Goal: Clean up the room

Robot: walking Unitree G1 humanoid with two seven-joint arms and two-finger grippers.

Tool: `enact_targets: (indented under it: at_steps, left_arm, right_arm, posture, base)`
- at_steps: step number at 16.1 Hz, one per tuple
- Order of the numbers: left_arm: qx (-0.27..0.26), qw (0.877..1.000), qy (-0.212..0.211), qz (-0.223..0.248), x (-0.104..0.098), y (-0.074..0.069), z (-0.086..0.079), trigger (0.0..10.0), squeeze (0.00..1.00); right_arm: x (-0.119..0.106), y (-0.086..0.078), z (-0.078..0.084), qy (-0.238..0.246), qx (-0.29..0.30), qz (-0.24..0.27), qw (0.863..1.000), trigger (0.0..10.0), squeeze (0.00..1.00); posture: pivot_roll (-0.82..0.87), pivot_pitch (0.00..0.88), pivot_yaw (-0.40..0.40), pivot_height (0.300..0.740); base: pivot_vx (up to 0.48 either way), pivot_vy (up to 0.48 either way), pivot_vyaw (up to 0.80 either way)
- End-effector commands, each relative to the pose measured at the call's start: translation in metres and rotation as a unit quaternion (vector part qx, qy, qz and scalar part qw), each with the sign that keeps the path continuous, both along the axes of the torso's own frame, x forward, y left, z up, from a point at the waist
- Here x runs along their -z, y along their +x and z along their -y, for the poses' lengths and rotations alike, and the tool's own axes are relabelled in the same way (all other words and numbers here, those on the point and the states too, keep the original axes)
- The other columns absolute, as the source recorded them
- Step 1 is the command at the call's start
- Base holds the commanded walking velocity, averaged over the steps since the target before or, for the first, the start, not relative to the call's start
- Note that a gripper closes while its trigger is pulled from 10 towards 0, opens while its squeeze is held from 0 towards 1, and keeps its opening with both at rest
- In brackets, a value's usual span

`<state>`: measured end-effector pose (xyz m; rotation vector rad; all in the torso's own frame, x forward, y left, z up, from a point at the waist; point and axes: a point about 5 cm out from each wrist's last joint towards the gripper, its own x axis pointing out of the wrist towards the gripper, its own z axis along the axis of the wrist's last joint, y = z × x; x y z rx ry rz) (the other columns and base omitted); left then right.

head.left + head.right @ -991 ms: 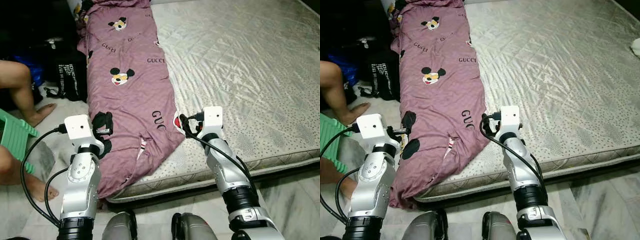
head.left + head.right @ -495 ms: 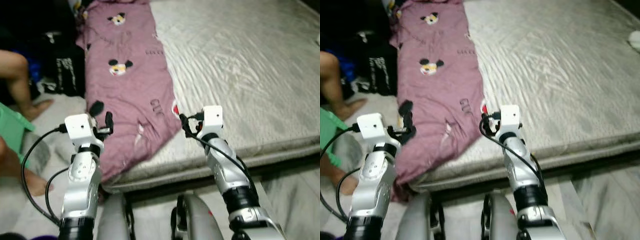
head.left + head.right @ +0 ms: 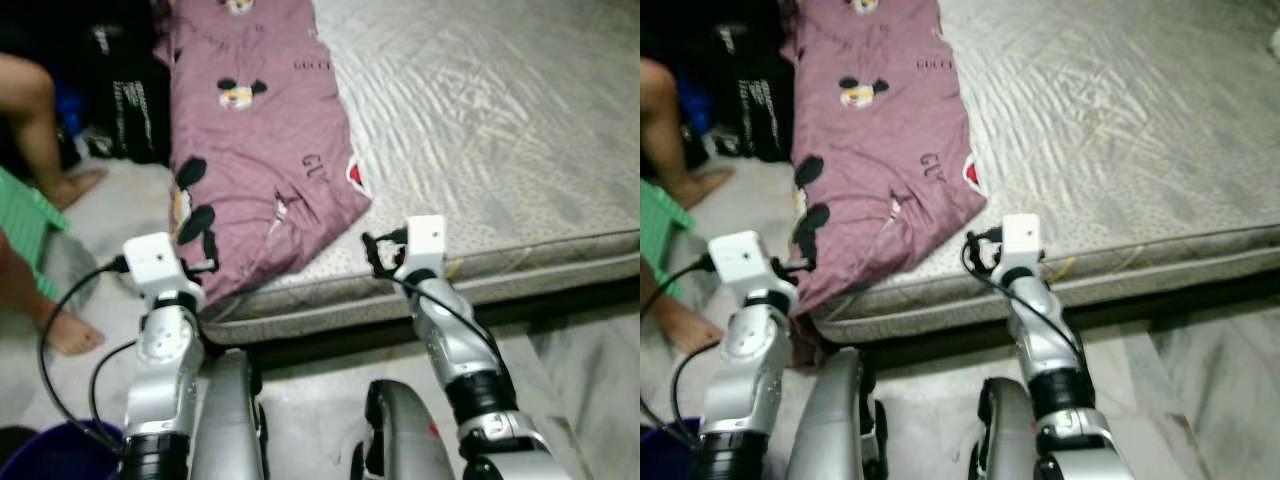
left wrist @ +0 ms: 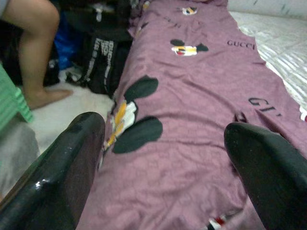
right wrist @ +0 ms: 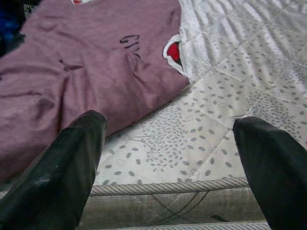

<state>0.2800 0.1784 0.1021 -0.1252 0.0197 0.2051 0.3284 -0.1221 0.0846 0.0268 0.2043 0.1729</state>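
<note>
I see the mauve cartoon-print quilt [image 3: 262, 150] upper left, draped over the grey quilted mattress [image 3: 500, 130] edge. My left gripper [image 4: 163, 158] and right gripper [image 5: 168, 158] hover released, holding nothing. A dark purple tub [image 3: 50, 462] has entered lower left; its contents are hidden.
</note>
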Motion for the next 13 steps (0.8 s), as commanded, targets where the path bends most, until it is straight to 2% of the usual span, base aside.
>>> enact_targets:
  at_steps: [1,3,9,13]
  left_arm:
    - [-0.002,1.000,0.002,0.006,-0.0043,0.0021,0.0003,10.0,0.00]
    - [-0.004,1.000,-0.001,0.006,-0.0048,0.0030,-0.0002,10.0,0.00]
    - [-0.007,1.000,-0.009,0.009,-0.0069,0.0070,-0.0003,10.0,0.00]
    - [-0.009,1.000,-0.018,0.011,-0.0079,0.0088,-0.0019,10.0,0.00]
  right_arm:
    - [-0.0064,0.0031,0.0026,-0.003,0.002,0.011,1.000,10.0,0.00]
    - [-0.0056,0.0033,0.0018,-0.003,0.001,0.009,1.000,10.0,0.00]
    - [-0.0059,0.0034,0.0024,0.001,0.002,0.012,1.000,10.0,0.00]
    - [-0.0061,0.0036,0.0039,0.000,0.005,0.013,1.000,10.0,0.00]
  posture:
    - [-0.09,0.179,0.005,0.620]
    - [-0.09,0.181,0.006,0.616]
    - [-0.09,0.182,0.010,0.556]
    - [-0.09,0.182,0.010,0.551]
  base:
    - [0.000,0.000,0.00]
    - [0.000,0.000,0.00]
    - [0.000,0.000,0.00]
    - [0.000,0.000,0.00]
